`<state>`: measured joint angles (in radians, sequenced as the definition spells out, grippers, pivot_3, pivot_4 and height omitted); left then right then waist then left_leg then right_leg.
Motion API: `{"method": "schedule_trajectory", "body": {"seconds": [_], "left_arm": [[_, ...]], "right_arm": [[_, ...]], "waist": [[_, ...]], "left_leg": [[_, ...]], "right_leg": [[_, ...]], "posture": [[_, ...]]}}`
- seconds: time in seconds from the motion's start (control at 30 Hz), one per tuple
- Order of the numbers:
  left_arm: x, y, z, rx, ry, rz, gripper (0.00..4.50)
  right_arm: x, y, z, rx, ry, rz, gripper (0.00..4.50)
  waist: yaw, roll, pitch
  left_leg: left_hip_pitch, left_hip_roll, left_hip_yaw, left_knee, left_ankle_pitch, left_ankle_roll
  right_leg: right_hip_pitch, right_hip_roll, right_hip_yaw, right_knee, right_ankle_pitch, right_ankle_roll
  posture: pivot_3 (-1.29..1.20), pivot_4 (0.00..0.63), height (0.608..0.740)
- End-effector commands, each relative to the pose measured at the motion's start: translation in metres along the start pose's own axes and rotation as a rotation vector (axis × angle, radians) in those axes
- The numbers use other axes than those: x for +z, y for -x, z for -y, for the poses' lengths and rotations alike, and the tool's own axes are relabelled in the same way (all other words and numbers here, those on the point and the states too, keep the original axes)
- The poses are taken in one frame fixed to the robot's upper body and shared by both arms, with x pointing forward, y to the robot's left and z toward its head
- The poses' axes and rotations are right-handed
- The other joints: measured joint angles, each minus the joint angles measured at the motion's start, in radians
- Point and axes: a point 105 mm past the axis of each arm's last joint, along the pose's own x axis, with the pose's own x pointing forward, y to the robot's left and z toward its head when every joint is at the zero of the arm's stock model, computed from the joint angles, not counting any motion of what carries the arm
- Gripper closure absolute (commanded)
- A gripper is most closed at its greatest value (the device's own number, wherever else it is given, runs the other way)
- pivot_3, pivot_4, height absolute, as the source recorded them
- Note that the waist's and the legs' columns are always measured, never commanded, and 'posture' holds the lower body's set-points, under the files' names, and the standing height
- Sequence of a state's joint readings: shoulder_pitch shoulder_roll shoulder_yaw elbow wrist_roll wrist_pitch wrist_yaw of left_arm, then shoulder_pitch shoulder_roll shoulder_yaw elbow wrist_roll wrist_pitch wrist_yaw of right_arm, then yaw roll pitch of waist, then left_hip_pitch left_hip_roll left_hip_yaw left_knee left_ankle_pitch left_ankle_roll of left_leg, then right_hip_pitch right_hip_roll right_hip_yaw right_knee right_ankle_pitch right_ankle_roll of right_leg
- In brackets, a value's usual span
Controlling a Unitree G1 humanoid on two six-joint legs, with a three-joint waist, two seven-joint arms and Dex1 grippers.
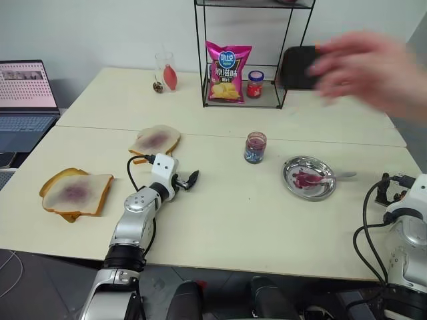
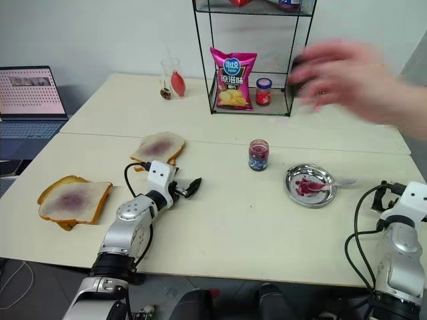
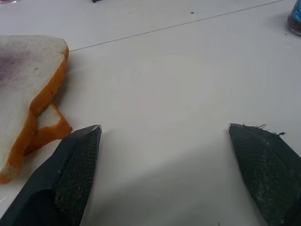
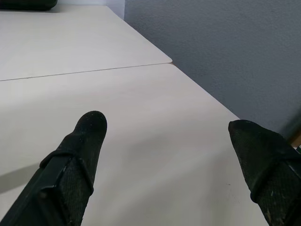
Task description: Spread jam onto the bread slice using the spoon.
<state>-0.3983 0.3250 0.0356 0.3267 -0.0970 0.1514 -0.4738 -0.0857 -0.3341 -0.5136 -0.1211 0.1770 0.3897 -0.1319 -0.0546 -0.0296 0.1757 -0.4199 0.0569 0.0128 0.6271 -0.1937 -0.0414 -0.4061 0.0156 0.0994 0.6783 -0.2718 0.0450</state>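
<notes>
Now, your status:
Left hand (image 1: 191, 180): fingers spread, empty, low over the table (image 1: 227, 227).
Right hand (image 4: 164, 141): fingers spread, empty, near the table's 4 o'clock edge.
Bread slice (image 1: 156, 140): just at 11 o'clock of your left hand.
Spoon (image 1: 327, 178): resting in the steel dish (image 1: 293, 184), bowl in the jam (image 1: 304, 179).
Person's hand (image 1: 367, 70): above the far table.

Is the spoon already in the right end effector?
No: the spoon lies in the steel dish, and the right end effector stands open and empty.
</notes>
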Motion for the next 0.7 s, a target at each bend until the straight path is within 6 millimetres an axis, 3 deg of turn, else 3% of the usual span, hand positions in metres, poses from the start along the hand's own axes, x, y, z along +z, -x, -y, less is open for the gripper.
{"method": "schedule_trajectory", "body": {"seconds": [0.03,0.3,0.4,0.5,0.63,0.7], "left_arm": [[0.003,0.003,0.009,-0.055,0.004,-0.001,0.00],[0.008,0.024,0.048,-0.288,-0.018,-0.031,0.00],[0.020,0.047,0.053,-0.401,-0.038,-0.050,0.00],[0.042,0.058,0.039,-0.417,0.026,-0.030,0.00],[0.084,0.056,-0.006,-0.275,0.143,0.081,0.00],[0.111,0.053,-0.036,-0.141,0.206,0.173,0.00]], "right_arm": [[0.012,0.005,0.008,-0.032,0.008,0.047,0.04],[0.013,0.010,0.009,-0.013,0.009,0.050,0.04],[0.047,0.014,-0.023,0.207,-0.058,0.117,0.04],[0.085,0.026,-0.062,0.517,-0.065,0.174,0.04],[0.122,0.045,-0.097,0.810,-0.045,0.189,0.04],[0.137,0.068,-0.122,1.045,-0.006,0.181,0.04]], "waist": [[0.000,0.000,0.000],[-0.002,0.000,0.000],[-0.005,0.000,0.001],[-0.022,0.003,0.005],[-0.026,0.002,0.006],[-0.025,0.000,0.008]], "left_leg": [[0.000,0.000,0.000,0.000,0.000,0.000],[0.000,0.001,0.001,-0.002,0.000,0.000],[0.000,0.002,0.000,-0.002,0.000,0.000],[0.000,0.003,0.001,-0.003,0.000,0.000],[0.001,0.003,-0.001,-0.001,0.000,0.000],[0.001,0.003,-0.003,-0.001,0.000,0.000]], "right_leg": [[0.000,0.000,0.000,0.000,0.000,0.000],[-0.001,0.000,0.000,-0.001,-0.001,-0.002],[-0.001,0.000,0.000,0.000,-0.004,-0.008],[-0.002,0.001,0.001,0.001,-0.005,-0.009],[-0.001,0.001,-0.002,0.002,-0.005,-0.009],[0.000,0.002,-0.004,0.002,-0.005,-0.009]], "posture": [[0.00,0.150,0.740],[0.00,0.150,0.740],[0.00,0.150,0.740],[0.00,0.150,0.740],[0.00,0.150,0.740],[0.00,0.150,0.740]]}}
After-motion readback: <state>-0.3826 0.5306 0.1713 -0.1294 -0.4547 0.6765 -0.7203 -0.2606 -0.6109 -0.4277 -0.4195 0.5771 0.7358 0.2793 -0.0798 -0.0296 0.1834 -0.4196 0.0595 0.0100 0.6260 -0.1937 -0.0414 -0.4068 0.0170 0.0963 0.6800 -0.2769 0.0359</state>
